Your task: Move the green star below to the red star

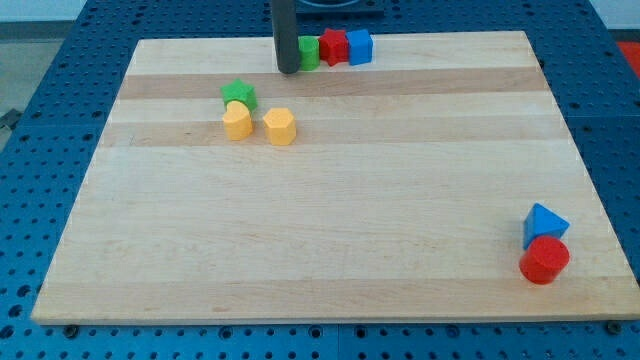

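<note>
The green star (239, 95) lies at the upper left of the wooden board (320, 250), touching a yellow block (237, 121) just below it. The red star (333, 47) sits at the view's top edge of the board, in a row between a green block (310, 52) and a blue block (359, 46). My tip (289, 70) is at the left end of that row, against the green block and partly hiding it. The tip is up and to the right of the green star, apart from it.
A second yellow block (280, 127) lies right of the first. A blue triangular block (544, 224) and a red cylinder (544, 260) touch each other near the board's lower right corner. A blue perforated table (40, 80) surrounds the board.
</note>
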You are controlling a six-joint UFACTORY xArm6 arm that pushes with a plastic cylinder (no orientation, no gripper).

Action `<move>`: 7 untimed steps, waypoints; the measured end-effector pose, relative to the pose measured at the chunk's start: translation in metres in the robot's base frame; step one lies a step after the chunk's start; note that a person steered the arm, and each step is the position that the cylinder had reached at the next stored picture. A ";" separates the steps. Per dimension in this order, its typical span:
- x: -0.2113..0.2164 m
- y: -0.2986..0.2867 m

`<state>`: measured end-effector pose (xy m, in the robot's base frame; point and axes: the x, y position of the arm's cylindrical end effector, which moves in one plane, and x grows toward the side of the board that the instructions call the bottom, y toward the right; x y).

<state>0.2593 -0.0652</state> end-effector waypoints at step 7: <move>0.059 -0.002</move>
<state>0.3182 -0.0675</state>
